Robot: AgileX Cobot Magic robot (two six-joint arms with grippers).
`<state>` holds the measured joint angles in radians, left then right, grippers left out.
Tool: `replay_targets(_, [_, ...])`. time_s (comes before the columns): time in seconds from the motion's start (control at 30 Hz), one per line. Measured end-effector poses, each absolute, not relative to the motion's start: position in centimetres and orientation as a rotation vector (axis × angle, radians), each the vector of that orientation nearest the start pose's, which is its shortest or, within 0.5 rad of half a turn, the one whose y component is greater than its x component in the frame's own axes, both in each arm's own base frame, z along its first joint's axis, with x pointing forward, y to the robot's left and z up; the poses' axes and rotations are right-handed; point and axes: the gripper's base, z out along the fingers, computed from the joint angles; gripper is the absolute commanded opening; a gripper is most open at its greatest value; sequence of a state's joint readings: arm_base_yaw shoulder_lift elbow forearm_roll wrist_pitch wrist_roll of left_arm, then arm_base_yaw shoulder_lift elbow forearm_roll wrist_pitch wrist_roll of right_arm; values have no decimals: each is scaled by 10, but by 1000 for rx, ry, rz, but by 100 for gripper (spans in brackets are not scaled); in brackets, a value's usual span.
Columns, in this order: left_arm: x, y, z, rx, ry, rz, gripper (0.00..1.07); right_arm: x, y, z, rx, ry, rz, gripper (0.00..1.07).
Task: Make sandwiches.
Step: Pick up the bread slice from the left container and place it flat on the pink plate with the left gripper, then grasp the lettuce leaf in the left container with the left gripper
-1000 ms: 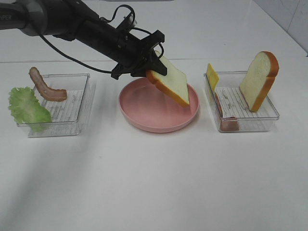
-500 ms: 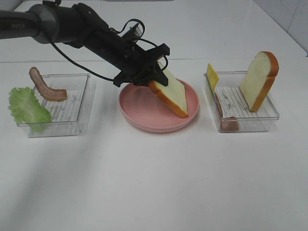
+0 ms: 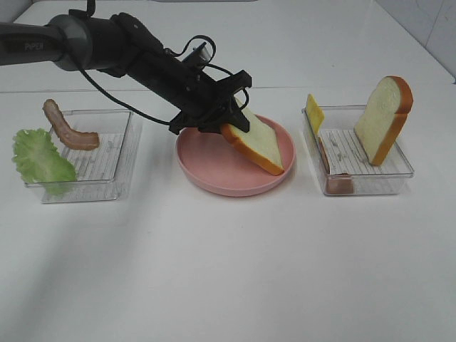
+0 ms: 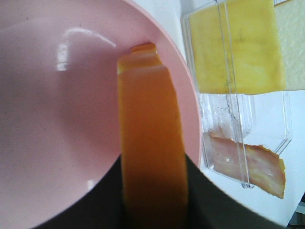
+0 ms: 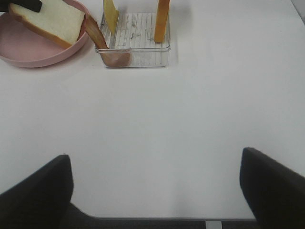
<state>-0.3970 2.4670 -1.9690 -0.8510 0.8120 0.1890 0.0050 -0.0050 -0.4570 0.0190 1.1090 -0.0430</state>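
Bread slice (image 3: 258, 141) judged light, spongy; clamped at its raised crust edge by left gripper (image 3: 228, 115), tilted over pink plate (image 3: 206, 173). Right gripper (image 5: 155, 191) fingers held apart, empty.

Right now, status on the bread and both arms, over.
Left fingers shut on bread slice, tilted over pink plate. Right fingers open, above table. Nothing in the way.

Glossy pink plate (image 3: 214, 187), clear plastic trays (image 3: 400, 171), matt spongy-looking bread slice (image 3: 260, 139), smooth white table (image 3: 228, 271)
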Motion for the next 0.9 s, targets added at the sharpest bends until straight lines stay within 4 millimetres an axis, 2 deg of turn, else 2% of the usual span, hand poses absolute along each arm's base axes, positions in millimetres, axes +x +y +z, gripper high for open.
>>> replay_targets(0.03, [463, -248, 125, 140, 2712, -1030, 57, -3, 2, 261, -52, 2130, 1, 92])
replay_targets(0.07, [463, -248, 125, 140, 2712, -1030, 57, -3, 2, 261, -52, 2130, 1, 92])
replay_targets(0.13, [464, -249, 127, 187, 2726, -999, 65, -3, 2, 261, -52, 2130, 1, 92])
replay_targets(0.33, [467, -248, 139, 205, 2757, -935, 68, -3, 2, 261, -52, 2130, 1, 92])
replay_targets(0.4, [469, -245, 147, 202, 2798, -851, 75, -3, 2, 261, -52, 2130, 1, 92])
replay_targets(0.43, [469, -245, 147, 202, 2798, -851, 75, -3, 2, 261, -52, 2130, 1, 92])
replay_targets(0.47, [469, -242, 154, 204, 2828, -786, 81, -3, 2, 261, -52, 2130, 1, 92])
replay_targets(0.5, [469, -242, 154, 204, 2828, -786, 81, -3, 2, 261, -52, 2130, 1, 92])
replay_targets(0.57, [469, -236, 165, 233, 2879, -666, 86, -3, 2, 261, -52, 2130, 1, 92])
replay_targets(0.67, [470, -232, 174, 259, 2897, -595, 87, -3, 2, 261, -52, 2130, 1, 92])
replay_targets(0.7, [472, -229, 186, 280, 2878, -537, 87, -3, 2, 261, -52, 2130, 1, 92])
replay_targets(0.73, [472, -229, 186, 280, 2878, -537, 87, -3, 2, 261, -52, 2130, 1, 92])
replay_targets(0.8, [477, -226, 201, 301, 2823, -466, 87, -3, 2, 261, -52, 2130, 1, 92])
replay_targets(0.9, [476, -227, 208, 315, 2805, -442, 87, -3, 2, 261, -52, 2130, 1, 92])
